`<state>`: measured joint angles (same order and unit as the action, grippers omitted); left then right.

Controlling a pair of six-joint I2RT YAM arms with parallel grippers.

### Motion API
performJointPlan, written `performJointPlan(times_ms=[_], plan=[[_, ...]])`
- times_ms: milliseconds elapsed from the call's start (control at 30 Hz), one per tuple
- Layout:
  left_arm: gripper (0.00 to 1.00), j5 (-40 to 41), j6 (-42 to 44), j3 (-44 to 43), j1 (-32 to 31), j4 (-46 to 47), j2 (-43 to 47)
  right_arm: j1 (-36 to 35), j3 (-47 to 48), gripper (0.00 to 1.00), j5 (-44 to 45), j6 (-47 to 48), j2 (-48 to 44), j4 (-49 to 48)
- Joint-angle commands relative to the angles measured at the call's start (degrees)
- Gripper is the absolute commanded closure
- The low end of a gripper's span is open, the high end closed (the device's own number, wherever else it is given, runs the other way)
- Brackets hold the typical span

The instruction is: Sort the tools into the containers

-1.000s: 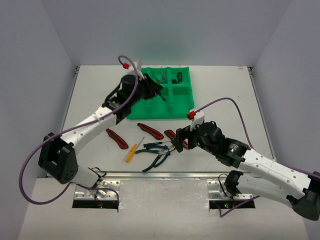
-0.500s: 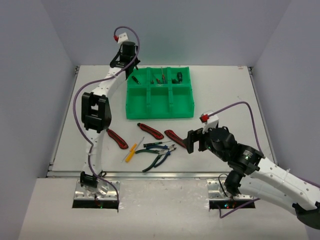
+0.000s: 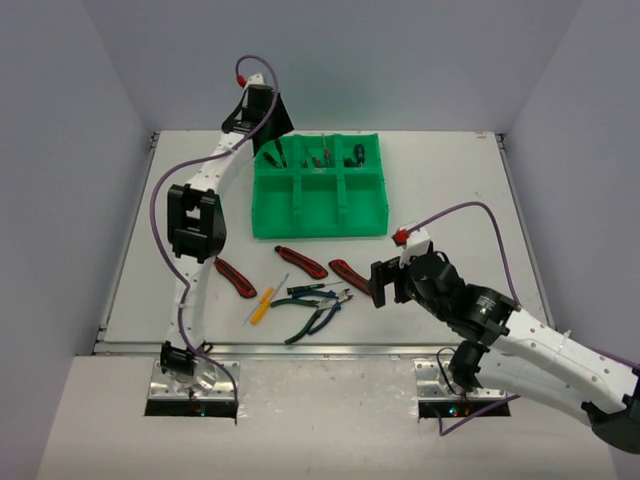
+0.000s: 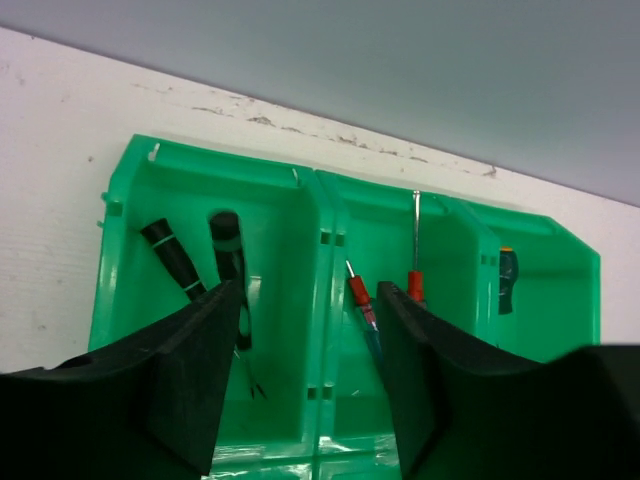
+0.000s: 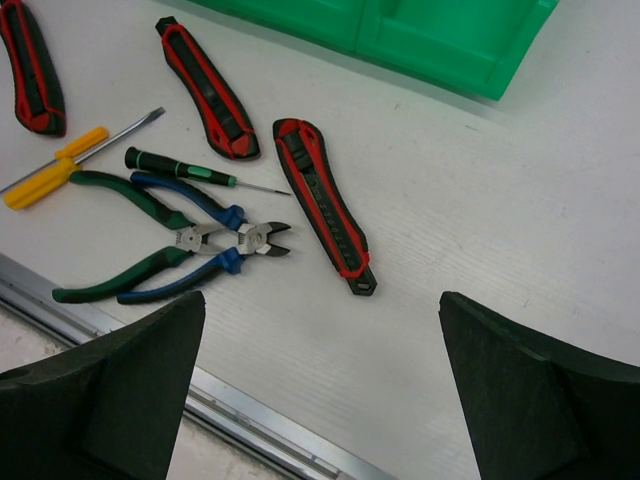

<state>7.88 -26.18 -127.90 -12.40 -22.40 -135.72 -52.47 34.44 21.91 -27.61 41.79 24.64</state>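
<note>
A: Which arm is closer to what's left to sort?
B: The right. The right gripper [image 5: 320, 300] hangs above the surface [image 5: 520, 200], fingers wide apart and empty. The nearest knife [image 5: 322, 205] lies just ahead, its long axis slanting across the gap.
A: And the left gripper [image 4: 310, 290]?
B: Apart and empty too, over the far row of the tray [image 3: 320, 228], towards its left end. Its fingers hide the near ends of the screwdrivers [image 4: 175, 260] there.
</note>
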Motion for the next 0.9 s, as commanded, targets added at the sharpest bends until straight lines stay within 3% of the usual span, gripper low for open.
performJointPlan(times_ms=[0,100,233,333,433,500,567,633,767,867], plan=[[0.36,-4.5,-2.3,-4.2,0.1,-3.9,1.6,0.3,0.8,0.01,1.2,0.3,1.0,-0.7],[0.25,-5.1,-2.2,-2.4,0.1,-4.5,6.4,0.7,1.0,0.01,1.6,0.0,2.9,-0.7],[0.03,-3.3,-1.0,7.1,-0.9,-3.1,23.3,2.4,3.1,0.01,0.0,-0.5,8.9,-0.8],[0.0,-2.0,0.4,18.9,-2.9,-1.1,35.9,2.6,4.9,0.01,-3.1,2.5,14.1,-3.9],[0.0,0.1,-0.2,39.9,-5.8,3.9,53.8,2.7,9.4,0.03,-8.8,8.1,21.5,-6.7],[0.0,1.2,-1.5,50.9,-6.7,6.3,64.9,2.9,13.2,0.14,-10.6,10.2,27.9,-7.1],[0.0,1.9,-2.7,58.7,-6.8,5.8,75.9,3.2,16.3,0.4,-12.6,11.2,34.9,-7.6],[0.0,2.9,-2.8,65.0,-6.9,3.3,84.1,3.2,19.5,0.54,-18.4,13.5,40.6,-9.4],[0.0,3.0,2.5,70.7,-6.9,-3.9,92.7,3.2,27.0,0.67,-27.3,21.4,49.1,-6.9],[0.0,4.3,7.3,73.6,-6.9,-8.1,97.2,3.2,30.8,0.68,-30.6,28.0,55.9,-4.8]])
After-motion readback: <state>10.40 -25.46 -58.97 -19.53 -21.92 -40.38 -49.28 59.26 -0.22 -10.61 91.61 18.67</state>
